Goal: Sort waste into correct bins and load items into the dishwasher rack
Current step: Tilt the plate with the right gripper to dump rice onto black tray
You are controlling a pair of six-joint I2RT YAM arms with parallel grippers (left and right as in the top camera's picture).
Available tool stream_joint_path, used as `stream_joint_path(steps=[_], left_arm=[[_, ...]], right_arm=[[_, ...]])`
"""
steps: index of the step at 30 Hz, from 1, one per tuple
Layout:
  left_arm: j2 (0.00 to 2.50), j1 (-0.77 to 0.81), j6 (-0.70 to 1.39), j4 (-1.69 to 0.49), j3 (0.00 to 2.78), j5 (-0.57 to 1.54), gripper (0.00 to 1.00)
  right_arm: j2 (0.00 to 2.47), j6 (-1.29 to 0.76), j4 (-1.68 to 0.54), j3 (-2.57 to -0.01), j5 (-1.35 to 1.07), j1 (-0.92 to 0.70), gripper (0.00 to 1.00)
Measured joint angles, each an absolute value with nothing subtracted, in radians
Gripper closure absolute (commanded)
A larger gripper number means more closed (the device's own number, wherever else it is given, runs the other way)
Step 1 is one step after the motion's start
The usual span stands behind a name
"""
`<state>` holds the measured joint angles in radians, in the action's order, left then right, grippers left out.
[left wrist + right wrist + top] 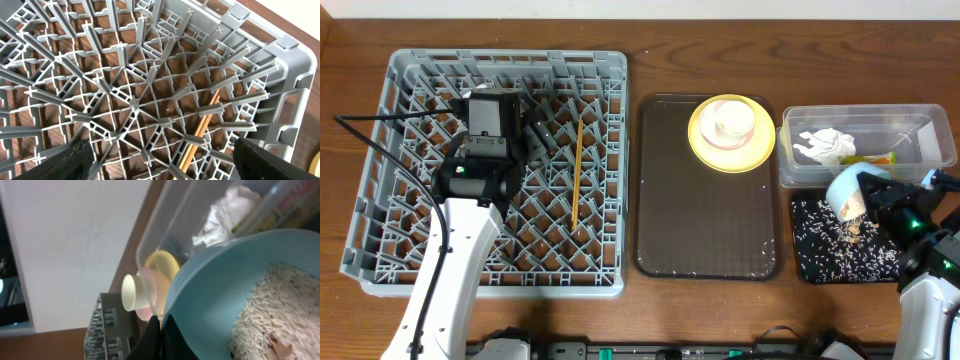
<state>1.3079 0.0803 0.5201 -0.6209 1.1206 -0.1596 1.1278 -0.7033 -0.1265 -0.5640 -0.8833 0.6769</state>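
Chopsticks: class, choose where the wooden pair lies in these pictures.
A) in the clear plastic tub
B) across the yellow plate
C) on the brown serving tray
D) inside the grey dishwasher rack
D: in the overhead view the chopsticks lie among the pegs of the dishwasher rack, and the left wrist view shows them on its lattice too.

My left arm (445, 260) rises from the lower left of the overhead view. My left gripper (535, 128) points downward, jaws spread wide, with its fingers (75, 160) at the bottom corners of the wrist view. At the lower right, my right gripper (875, 197) pinches the rim of the tilted bowl (847, 190).
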Motion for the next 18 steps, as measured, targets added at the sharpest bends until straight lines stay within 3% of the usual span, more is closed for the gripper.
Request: stream_joint_path(steps=[5,18], left_arm=[[1.308,0.080,0.520,-0.621,1.121,-0.159,0.09],[1.308,0.080,0.520,-0.621,1.121,-0.160,0.09]], right_arm=[[1.127,-0.712,-0.019,-0.562,-0.997,0.699,0.99],[1.127,-0.751,-0.089,-0.562,-1.080,0.728,0.99]])
